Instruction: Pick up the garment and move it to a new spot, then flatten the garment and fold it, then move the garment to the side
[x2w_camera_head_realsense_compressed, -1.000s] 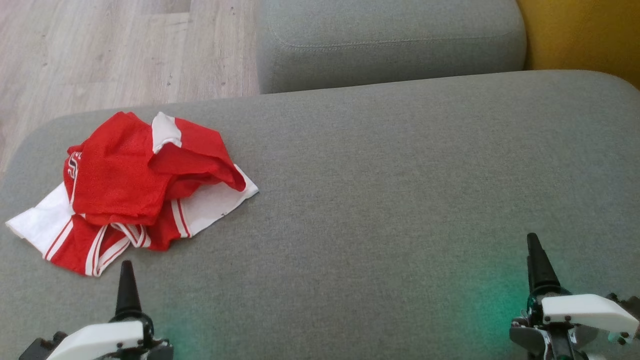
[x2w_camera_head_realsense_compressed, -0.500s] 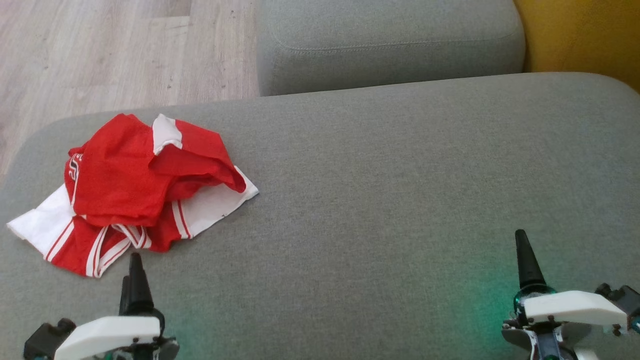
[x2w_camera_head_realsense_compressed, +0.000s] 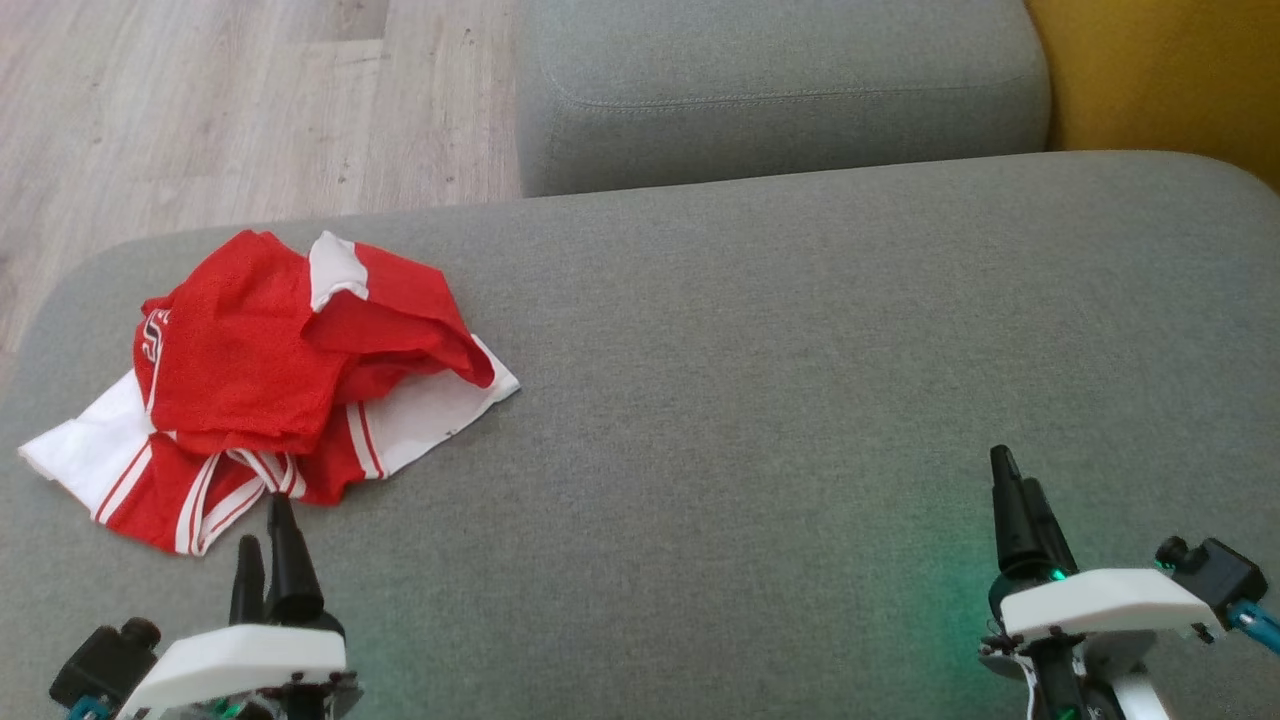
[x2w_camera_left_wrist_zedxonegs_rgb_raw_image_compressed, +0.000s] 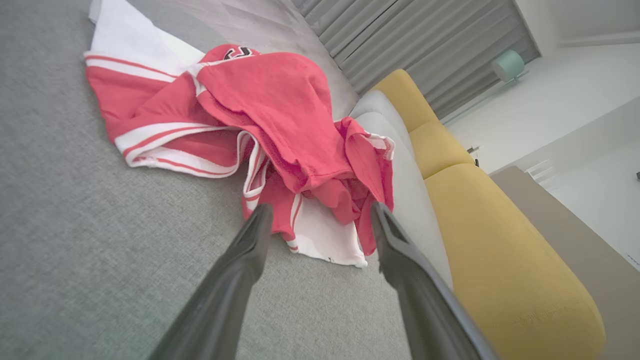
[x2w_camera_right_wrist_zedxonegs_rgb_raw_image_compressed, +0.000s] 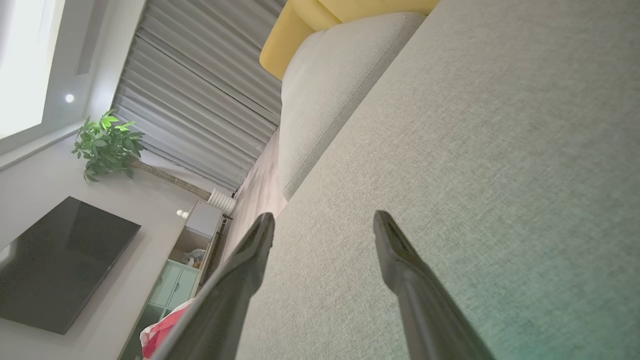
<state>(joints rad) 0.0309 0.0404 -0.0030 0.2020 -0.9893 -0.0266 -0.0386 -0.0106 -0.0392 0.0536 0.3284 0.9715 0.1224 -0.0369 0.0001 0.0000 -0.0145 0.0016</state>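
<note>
Here, crumpled red-and-white garment (x2w_camera_head_realsense_compressed: 250, 375) at the left of the grey cushion (x2w_camera_head_realsense_compressed: 800, 380), left end effector (x2w_camera_head_realsense_compressed: 264, 522) just beside its near hem, jaws apart, right end effector (x2w_camera_head_realsense_compressed: 1013, 470) well apart from it, likewise spread.

**One garment, two grey cushions, two end effectors**

One garment (x2w_camera_head_realsense_compressed: 250, 370), red with white panels and stripes, lies crumpled near the left edge of the large grey cushion (x2w_camera_head_realsense_compressed: 750, 350). Grey cushions number two: that one and a smaller grey cushion (x2w_camera_head_realsense_compressed: 780, 90) past its far edge. One yellow sofa (x2w_camera_head_realsense_compressed: 1160, 70) shows by the far right corner.

There are two end effectors, the left end effector (x2w_camera_head_realsense_compressed: 264, 522) and the right end effector (x2w_camera_head_realsense_compressed: 1015, 470), along the near edge. Each has two dark fingers (x2w_camera_left_wrist_zedxonegs_rgb_raw_image_compressed: 230, 290), four in all.

The room beyond holds one television (x2w_camera_right_wrist_zedxonegs_rgb_raw_image_compressed: 60, 260), one potted plant (x2w_camera_right_wrist_zedxonegs_rgb_raw_image_compressed: 107, 147), one cabinet (x2w_camera_right_wrist_zedxonegs_rgb_raw_image_compressed: 190, 250), and one mint-green lamp (x2w_camera_left_wrist_zedxonegs_rgb_raw_image_compressed: 507, 65).
</note>
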